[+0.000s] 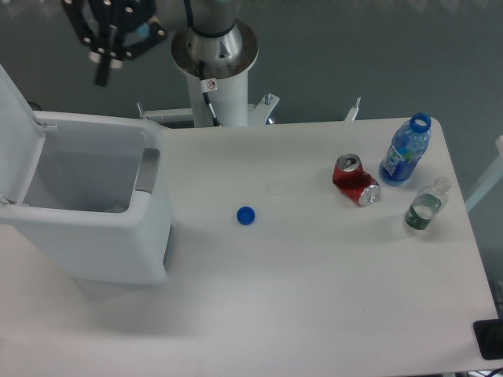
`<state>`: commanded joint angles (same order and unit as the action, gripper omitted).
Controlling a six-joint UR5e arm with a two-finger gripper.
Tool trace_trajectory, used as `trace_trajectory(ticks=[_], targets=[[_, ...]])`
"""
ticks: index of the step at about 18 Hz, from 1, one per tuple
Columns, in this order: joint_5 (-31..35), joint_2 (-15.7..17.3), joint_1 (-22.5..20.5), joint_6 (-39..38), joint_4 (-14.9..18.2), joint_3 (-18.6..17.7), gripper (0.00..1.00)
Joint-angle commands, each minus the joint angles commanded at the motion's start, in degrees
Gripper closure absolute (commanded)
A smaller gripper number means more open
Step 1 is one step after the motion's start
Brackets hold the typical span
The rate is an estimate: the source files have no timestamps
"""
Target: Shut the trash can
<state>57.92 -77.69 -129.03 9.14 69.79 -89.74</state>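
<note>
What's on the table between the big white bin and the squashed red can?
A small blue cap lies on the table between the bin and the red can; the rest is bare, as the fixed camera shows.
</note>
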Motion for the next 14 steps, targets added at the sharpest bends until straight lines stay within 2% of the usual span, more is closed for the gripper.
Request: trace_trajectory(ticks=[6, 10, 14], targets=[[-1.0, -3.1, 4.4, 0.1, -1.1, 4.0, 0.99], [-1.0, -4.5, 7.6, 0.2, -2.6, 4.8, 0.99], [-0.9, -6.2, 10.2, 0.0, -2.6, 7.6, 0.99]])
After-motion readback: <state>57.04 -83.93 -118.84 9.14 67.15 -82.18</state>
